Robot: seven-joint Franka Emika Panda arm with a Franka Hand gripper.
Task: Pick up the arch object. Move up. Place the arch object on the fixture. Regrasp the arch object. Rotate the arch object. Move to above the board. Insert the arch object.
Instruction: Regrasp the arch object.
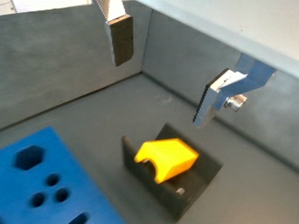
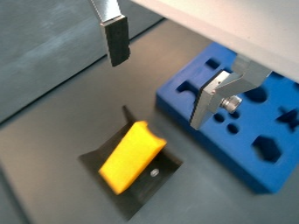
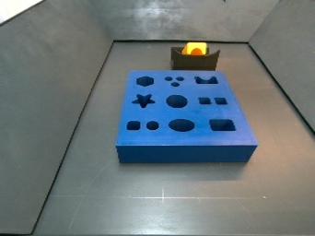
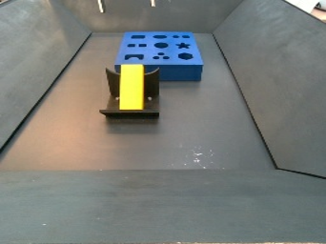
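The yellow-orange arch object (image 1: 167, 157) lies on the dark fixture (image 1: 197, 188), free of the fingers. It shows in the other wrist view (image 2: 131, 156) on the fixture (image 2: 149, 191), and in both side views (image 3: 194, 49) (image 4: 132, 86). My gripper (image 1: 163, 74) (image 2: 162, 74) is open and empty, above the arch object with its fingers spread wide and apart from it. In a side view only its fingertips (image 4: 99, 5) show at the top edge. The blue board (image 3: 185, 152) (image 4: 173, 69) lies flat beside the fixture (image 3: 194, 63) (image 4: 128, 113), and also shows in both wrist views (image 1: 41, 179) (image 2: 187, 83).
Grey sloping walls (image 3: 62, 83) (image 4: 249, 67) enclose the dark floor on all sides. The fixture stands near one end wall, with the board between it and the open floor (image 3: 160, 198).
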